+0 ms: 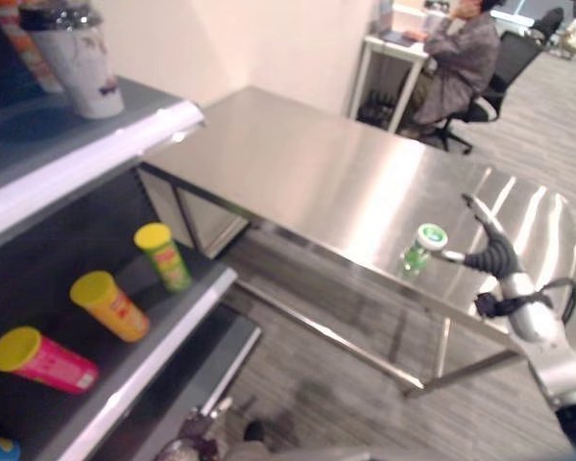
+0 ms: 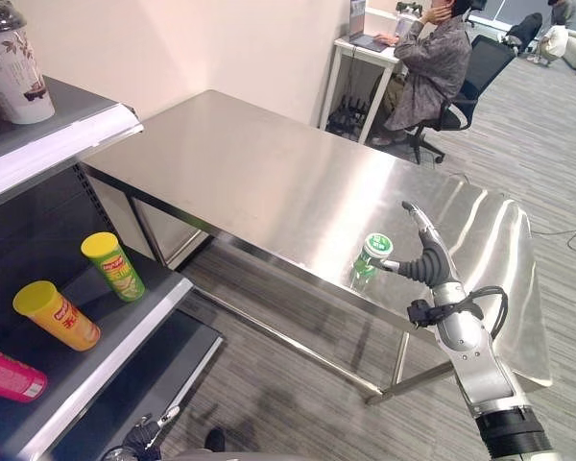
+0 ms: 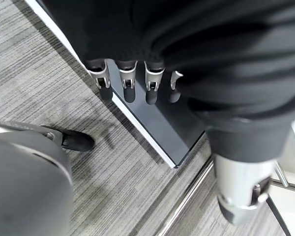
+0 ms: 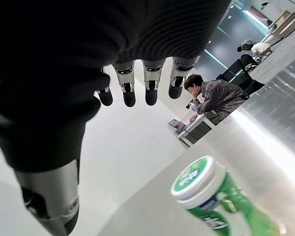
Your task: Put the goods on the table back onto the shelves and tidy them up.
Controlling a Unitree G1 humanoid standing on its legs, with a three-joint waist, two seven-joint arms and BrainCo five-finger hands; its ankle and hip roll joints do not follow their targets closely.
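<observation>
Reaching for the green-lidded bottle (image 2: 373, 255) looks like the step in hand: right hand (image 2: 424, 252) is up at the tabletop's near edge, just beside the bottle, fingers straight and spread, thumb apart, nothing held. Cannot tell if the thumb touches the bottle yet.

To do it well: the bottle stands upright close to the table's (image 2: 269, 182) near edge, so come in level, fingers on the far side and thumb on the near side, and close round the body below the white-green lid (image 4: 196, 179), not on the lid. Judged risk: a sideways nudge tips it or rolls it off the edge; steel top looks slick. Wrap before lifting.

Pose: right forearm rises from lower right, wrist bent, palm turned toward the bottle, fingers pointing up and away over the tabletop. Right wrist view shows fingers (image 4: 152, 91) in a straight row above the bottle, gap wide enough for it.

Left hand (image 3: 137, 78) hangs low by the shelf's bottom corner over the floor, fingers relaxed and straight, empty, idle.

Shelves (image 2: 125, 331) to the left: a green can (image 2: 113, 266) and a yellow can (image 2: 56, 315) stand upright on the middle shelf near its front edge, a pink can (image 1: 43, 360) stands beside them. A white cup (image 2: 14, 67) stands on the top shelf.

Far back, a person (image 2: 432, 58) sits at a desk (image 2: 360, 48), well apart.
</observation>
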